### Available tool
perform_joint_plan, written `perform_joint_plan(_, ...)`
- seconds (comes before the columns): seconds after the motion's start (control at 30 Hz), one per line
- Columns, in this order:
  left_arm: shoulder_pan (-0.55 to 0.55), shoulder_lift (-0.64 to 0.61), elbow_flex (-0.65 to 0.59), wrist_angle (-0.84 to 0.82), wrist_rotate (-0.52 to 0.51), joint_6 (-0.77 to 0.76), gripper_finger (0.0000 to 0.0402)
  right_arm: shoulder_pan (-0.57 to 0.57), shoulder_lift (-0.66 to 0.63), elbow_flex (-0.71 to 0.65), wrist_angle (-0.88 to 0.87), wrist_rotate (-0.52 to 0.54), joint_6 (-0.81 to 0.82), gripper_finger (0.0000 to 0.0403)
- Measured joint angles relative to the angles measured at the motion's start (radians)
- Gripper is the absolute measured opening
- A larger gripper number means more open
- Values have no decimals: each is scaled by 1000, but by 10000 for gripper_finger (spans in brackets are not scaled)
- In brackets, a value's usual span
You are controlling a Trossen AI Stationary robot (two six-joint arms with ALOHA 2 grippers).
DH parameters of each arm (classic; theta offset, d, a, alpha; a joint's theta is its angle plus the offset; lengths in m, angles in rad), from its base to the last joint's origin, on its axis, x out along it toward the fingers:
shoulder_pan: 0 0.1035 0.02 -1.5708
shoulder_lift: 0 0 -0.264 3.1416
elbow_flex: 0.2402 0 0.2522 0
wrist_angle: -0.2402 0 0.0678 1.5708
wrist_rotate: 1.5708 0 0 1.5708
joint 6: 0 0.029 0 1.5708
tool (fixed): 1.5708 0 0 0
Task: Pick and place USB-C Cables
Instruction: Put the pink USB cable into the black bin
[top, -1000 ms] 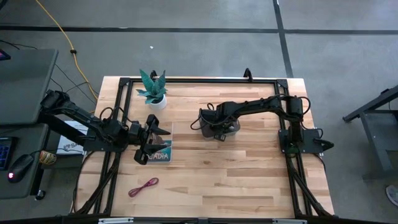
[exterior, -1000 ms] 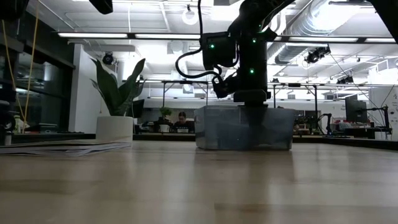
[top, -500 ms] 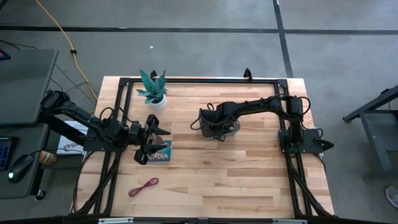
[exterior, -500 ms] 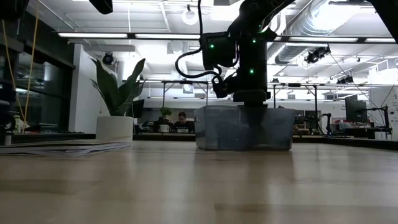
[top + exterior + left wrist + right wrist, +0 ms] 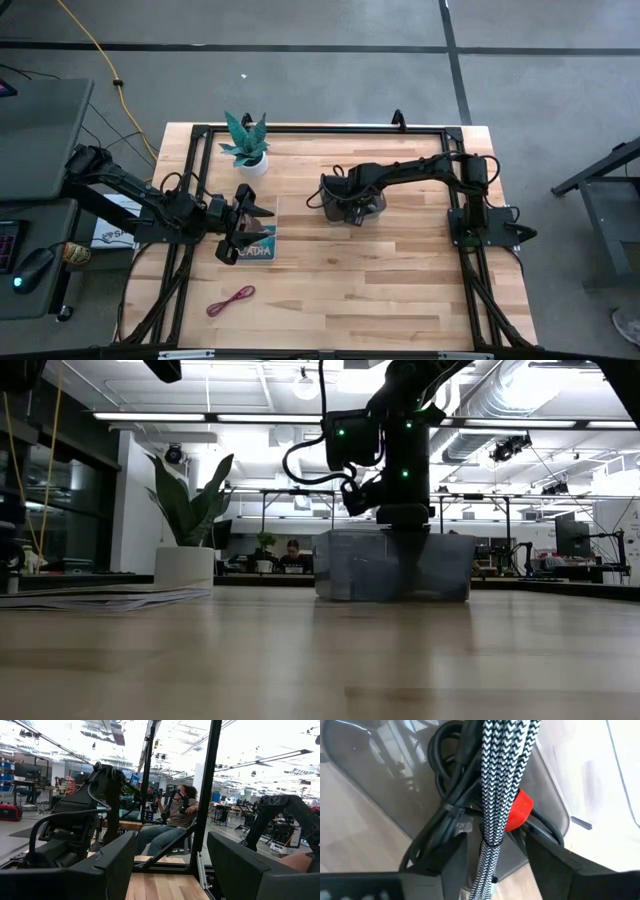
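A clear bin [image 5: 368, 204] stands mid-table, and my right gripper [image 5: 349, 212] reaches down into it. In the right wrist view the gripper [image 5: 496, 854] is open. A black-and-white braided cable [image 5: 502, 780] runs between its fingers without touching them. Beside it in the bin lie a bundled black cable [image 5: 445, 785] and a red piece [image 5: 521, 810]. A dark red cable [image 5: 231, 299] lies on the table near the front left. My left gripper [image 5: 256, 225] hovers open over a book [image 5: 264, 249], with nothing between its fingers [image 5: 117, 865].
A potted plant [image 5: 245, 146] stands at the far left of the table and also shows in the low view [image 5: 190, 520]. A black frame [image 5: 300, 129] runs along the table's edges. Bare wood [image 5: 380, 290] lies between the bin and the near edge.
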Motion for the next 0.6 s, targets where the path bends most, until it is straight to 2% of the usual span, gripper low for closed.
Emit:
perform_joint_plan(0.17, 0, 0, 0, 0, 0, 0, 230, 0, 0, 0, -19, 3, -50, 216)
perform_joint_plan(0.33, 0, 0, 0, -2, 0, 0, 230, -12, -20, 0, -37, 21, -68, 216)
perform_joint_plan(0.6, 0, 0, 0, -8, 0, 1, 230, -8, -165, -1, -37, 74, -86, 211)
